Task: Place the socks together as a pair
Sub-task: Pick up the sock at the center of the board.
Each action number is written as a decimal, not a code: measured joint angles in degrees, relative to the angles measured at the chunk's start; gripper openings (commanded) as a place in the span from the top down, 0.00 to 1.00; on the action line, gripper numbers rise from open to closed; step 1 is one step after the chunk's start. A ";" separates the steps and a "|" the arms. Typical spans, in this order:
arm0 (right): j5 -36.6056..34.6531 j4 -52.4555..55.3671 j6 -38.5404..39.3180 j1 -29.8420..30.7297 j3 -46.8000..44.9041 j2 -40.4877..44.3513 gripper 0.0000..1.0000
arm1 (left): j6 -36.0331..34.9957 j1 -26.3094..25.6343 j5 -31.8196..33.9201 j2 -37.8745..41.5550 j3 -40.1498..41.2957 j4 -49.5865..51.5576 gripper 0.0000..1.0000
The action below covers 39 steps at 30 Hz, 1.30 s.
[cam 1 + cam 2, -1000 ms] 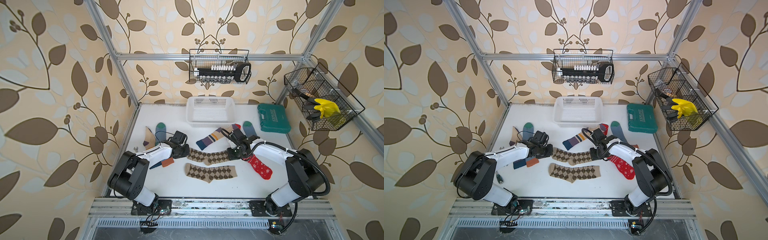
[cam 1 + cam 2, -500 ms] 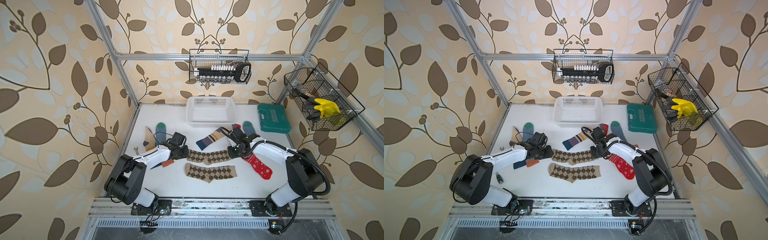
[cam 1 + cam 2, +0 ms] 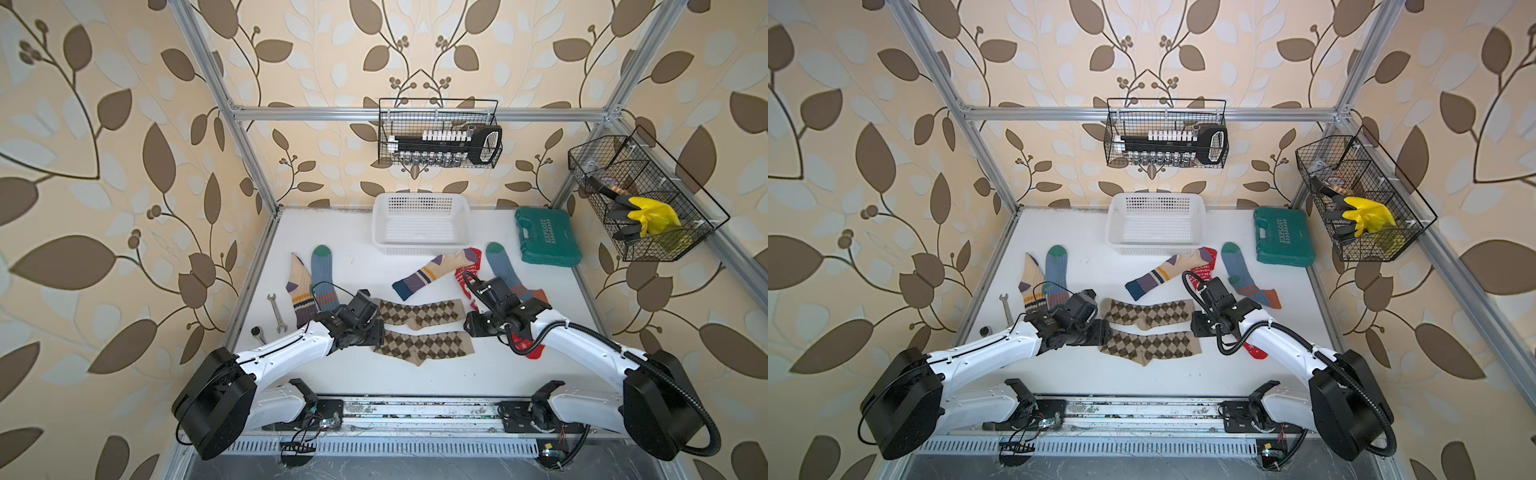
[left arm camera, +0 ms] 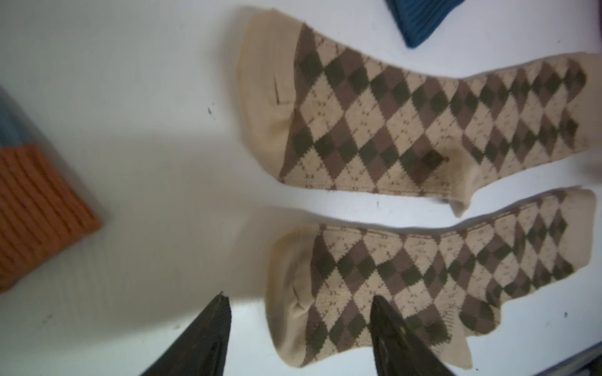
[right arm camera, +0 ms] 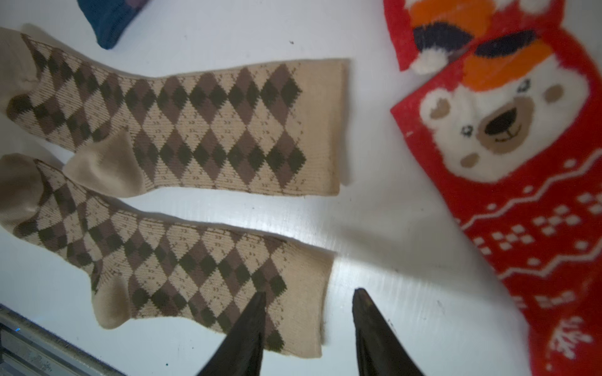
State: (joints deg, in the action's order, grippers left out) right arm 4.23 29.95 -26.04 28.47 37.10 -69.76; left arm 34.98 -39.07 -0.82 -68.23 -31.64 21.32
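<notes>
Left wrist view: released left gripper (image 4: 299, 309) above argyle sock (image 4: 423, 276); right gripper (image 5: 309, 309) released too.

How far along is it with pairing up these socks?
Not done yet: the two argyle socks lie side by side with a gap between them. In hand: nothing; the left gripper and right gripper stand open at the nearer one's ends. To do: the nearer argyle sock has yet to join the farther one; the striped socks and the blue-grey socks each lie far apart, and the red socks touch but are not lined up.

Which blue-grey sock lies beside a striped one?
The blue-grey sock near the wrench, alongside the cream sock; the other lies by the green case.
</notes>
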 measured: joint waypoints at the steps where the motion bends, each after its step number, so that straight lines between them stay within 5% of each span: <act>1: 0.07 -0.46 -0.81 0.04 -1.18 0.66 0.56 | 0.70 -1.16 0.57 0.00 0.70 0.00 0.32; 6: -0.46 -2.03 -4.04 2.49 -4.61 0.63 0.56 | 3.08 -3.39 1.86 -0.28 2.29 -0.09 0.40; 13: -0.98 -4.46 -7.61 7.69 -5.77 -1.36 0.64 | 4.39 -3.74 3.06 -1.22 2.29 -1.16 0.65; 21: -2.67 -7.74 -9.66 11.34 -5.11 -5.09 0.85 | 4.37 -3.76 3.87 -1.33 2.29 -1.55 0.99; 25: -3.43 -7.54 -10.21 12.72 -5.11 -5.01 1.00 | 4.46 -3.76 3.91 -0.66 2.29 -1.38 1.00; 39: -7.26 4.35 -7.98 13.05 2.80 9.27 1.00 | 3.93 -4.48 -0.28 11.85 -5.64 5.03 1.00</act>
State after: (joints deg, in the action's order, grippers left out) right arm -3.03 34.30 -34.02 41.52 39.90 -60.49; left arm 38.92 -43.55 -1.10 -56.38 -37.28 26.35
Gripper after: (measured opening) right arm 0.048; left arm 0.047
